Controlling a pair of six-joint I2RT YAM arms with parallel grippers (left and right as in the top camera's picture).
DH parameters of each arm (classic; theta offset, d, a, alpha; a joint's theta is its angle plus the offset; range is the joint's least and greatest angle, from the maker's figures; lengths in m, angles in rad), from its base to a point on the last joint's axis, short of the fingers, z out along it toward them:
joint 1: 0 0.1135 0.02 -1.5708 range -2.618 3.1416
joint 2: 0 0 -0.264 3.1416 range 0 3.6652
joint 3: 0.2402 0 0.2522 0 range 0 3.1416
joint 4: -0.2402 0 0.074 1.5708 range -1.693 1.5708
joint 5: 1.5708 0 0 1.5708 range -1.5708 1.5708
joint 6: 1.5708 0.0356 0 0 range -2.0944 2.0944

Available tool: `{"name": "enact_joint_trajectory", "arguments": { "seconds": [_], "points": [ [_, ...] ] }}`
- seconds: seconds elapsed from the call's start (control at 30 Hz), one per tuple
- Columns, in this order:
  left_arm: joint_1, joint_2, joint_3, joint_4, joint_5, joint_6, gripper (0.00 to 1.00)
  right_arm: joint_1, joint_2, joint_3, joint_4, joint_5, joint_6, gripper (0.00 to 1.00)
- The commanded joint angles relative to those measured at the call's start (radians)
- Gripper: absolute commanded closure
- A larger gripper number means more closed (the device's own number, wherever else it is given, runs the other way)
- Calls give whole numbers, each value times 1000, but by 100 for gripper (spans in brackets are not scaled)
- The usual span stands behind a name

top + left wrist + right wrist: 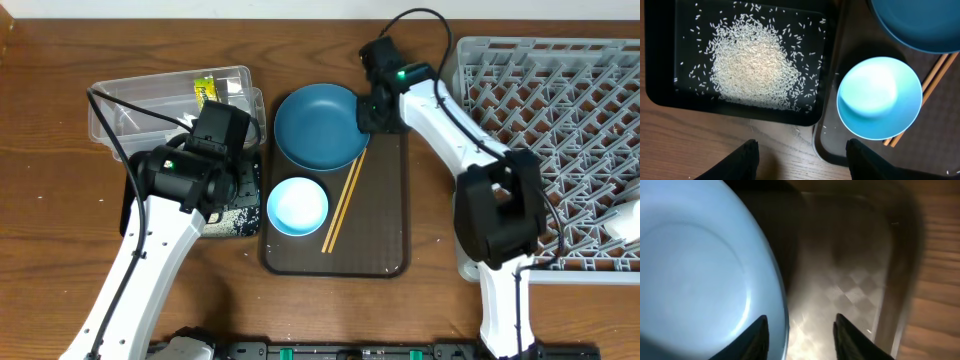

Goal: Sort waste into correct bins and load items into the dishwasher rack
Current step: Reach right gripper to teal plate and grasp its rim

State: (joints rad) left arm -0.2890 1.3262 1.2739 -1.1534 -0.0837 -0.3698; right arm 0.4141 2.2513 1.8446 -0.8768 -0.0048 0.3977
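We're on dark-blue bowl (320, 125), far end of serving tray (385, 220). Right gripper (800, 325) astride rim, jaws apart, no pinch yet. Looks stiff, glazed, slippery, heavy: we'd bite rim deep. Left gripper (802, 155) open, empty, beside tray's left edge.

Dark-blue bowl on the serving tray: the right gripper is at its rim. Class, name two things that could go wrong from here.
1. The right gripper straddles only the thin rim of the dark-blue bowl; held at one edge, the bowl may tilt or slip before reaching the dishwasher rack.
2. The chopsticks lie close beside that bowl; a dragged or dropped bowl could knock them off the serving tray.
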Motion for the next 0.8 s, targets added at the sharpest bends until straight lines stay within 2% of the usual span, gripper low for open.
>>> {"name": "enact_joint_trajectory", "arguments": {
  "seconds": [0.0,0.13,0.27,0.47,0.67,0.77],
  "points": [
    [3,0,5,-6,-18,-10,41,10,34,6,10,-13,48,70],
    [3,0,5,-5,-18,-10,41,9,39,6,26,-14,77,88],
    [3,0,5,-5,-18,-10,41,-5,16,7,55,-14,77,99],
    [3,0,5,-5,-18,-10,41,-77,-95,8,69,17,51,99],
    [3,0,5,2,-18,-10,40,-178,-305,8,54,102,-156,99],
    [3,0,5,6,-18,-10,40,-241,-407,8,54,208,-271,99]
  ]
}}
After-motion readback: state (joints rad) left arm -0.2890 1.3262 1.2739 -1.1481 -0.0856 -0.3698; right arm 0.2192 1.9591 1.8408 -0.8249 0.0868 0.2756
